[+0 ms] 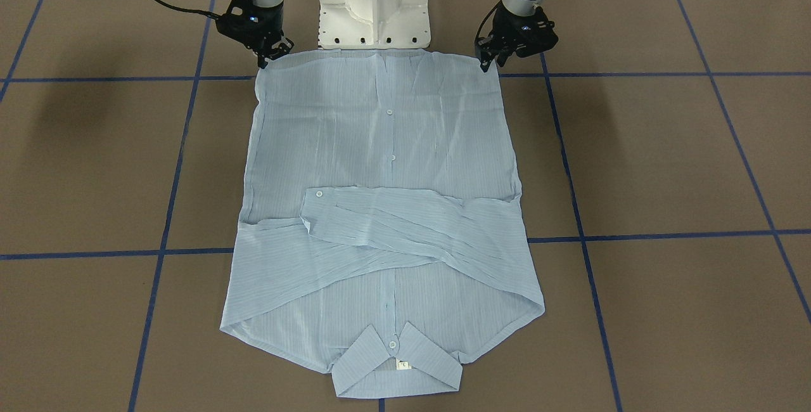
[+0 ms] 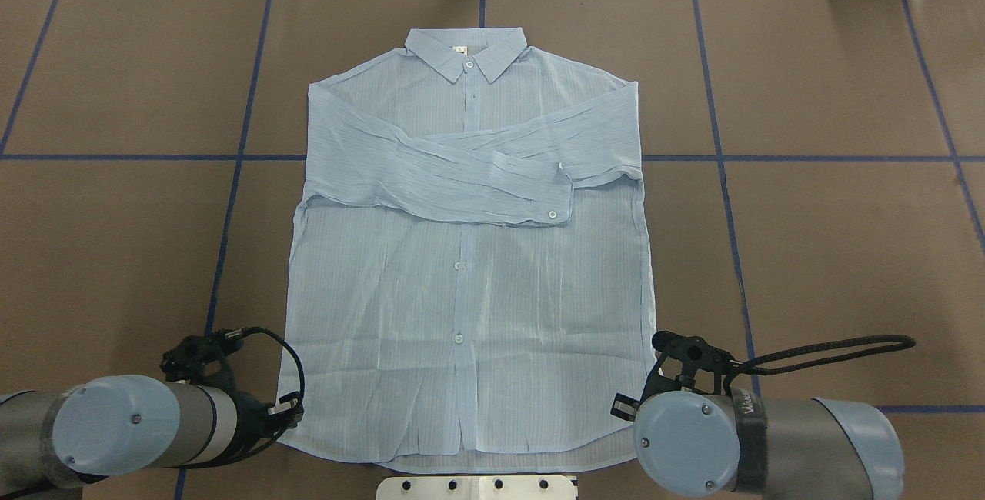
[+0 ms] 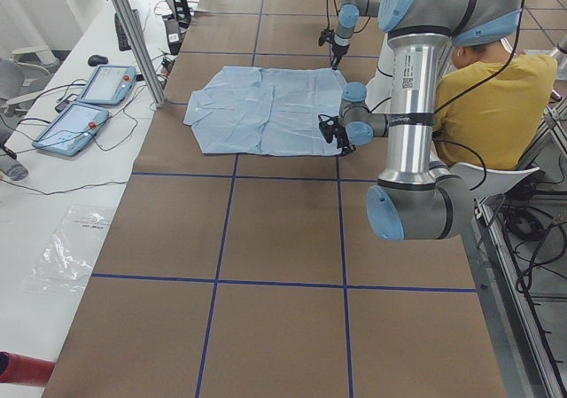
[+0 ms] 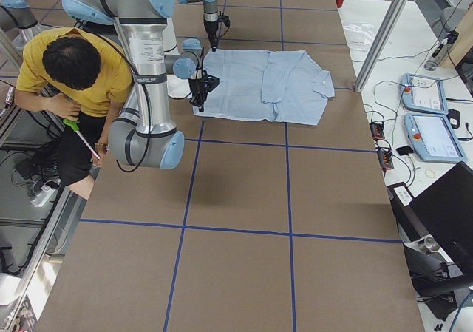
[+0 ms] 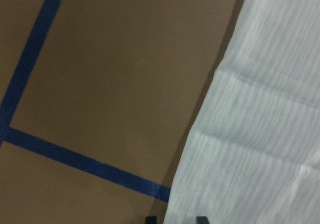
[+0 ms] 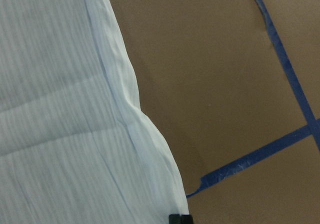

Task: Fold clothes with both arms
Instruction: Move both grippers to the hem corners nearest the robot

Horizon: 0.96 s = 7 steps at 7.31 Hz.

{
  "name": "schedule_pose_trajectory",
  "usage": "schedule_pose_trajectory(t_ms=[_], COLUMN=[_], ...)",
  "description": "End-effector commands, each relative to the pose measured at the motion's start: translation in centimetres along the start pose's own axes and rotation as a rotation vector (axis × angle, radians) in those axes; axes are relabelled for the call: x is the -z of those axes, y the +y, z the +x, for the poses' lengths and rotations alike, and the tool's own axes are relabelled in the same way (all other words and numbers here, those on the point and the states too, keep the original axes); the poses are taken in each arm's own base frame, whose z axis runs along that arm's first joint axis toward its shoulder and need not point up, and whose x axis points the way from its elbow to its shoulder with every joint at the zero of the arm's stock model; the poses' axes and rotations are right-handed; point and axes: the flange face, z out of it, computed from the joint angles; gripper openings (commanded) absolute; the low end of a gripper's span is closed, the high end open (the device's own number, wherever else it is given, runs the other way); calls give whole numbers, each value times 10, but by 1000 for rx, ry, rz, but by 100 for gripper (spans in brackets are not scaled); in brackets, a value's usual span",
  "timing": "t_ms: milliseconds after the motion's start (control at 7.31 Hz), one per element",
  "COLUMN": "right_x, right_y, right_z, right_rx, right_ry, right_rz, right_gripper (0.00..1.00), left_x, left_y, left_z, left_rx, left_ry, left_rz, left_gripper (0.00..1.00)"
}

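Observation:
The light-blue striped shirt (image 1: 380, 133) lies flat and buttoned on the brown table, with both sleeves (image 1: 412, 222) folded across the chest. Its collar (image 1: 396, 361) is at the far end from me and its hem is by my base. My left gripper (image 1: 485, 62) is down on one hem corner, my right gripper (image 1: 265, 60) on the other. Only the right looks pinched on the cloth; the left is partly open. The left wrist view shows the shirt's side edge (image 5: 200, 134) running down to the fingertips (image 5: 201, 219). The right wrist view shows the same edge (image 6: 135, 119) on its side.
The white mounting pedestal (image 1: 374, 6) stands just behind the hem between the arms. Blue tape lines (image 1: 633, 234) grid the table. A person in a yellow shirt (image 3: 492, 97) sits behind my base. Teach pendants (image 3: 89, 105) lie on the side bench beyond the collar.

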Motion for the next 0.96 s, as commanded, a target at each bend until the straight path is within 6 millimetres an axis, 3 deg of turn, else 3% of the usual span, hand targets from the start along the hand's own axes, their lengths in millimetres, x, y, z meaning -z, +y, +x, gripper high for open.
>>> schedule_pose_trajectory(t_ms=[0, 273, 410, 684, 820], right_x=[-1, -1, 0, -1, 0], right_y=[0, 1, 1, 1, 1], right_z=[0, 0, -1, 0, 0], right_rx=[0, 1, 1, 1, 1], right_ry=[1, 2, 0, 1, 0], right_rz=[0, -2, -1, 0, -1], right_gripper=[0, 0, 0, 0, 0], left_x=[-2, -3, -3, -2, 0], left_y=[5, 10, 11, 11, 11], left_z=[-1, -2, -3, -4, -3], left_rx=[-7, -12, -13, -13, -13], left_ry=[-4, -7, -9, -9, -6], left_rz=[-8, -16, -16, -16, -17], left_gripper=[52, 48, 40, 0, 0])
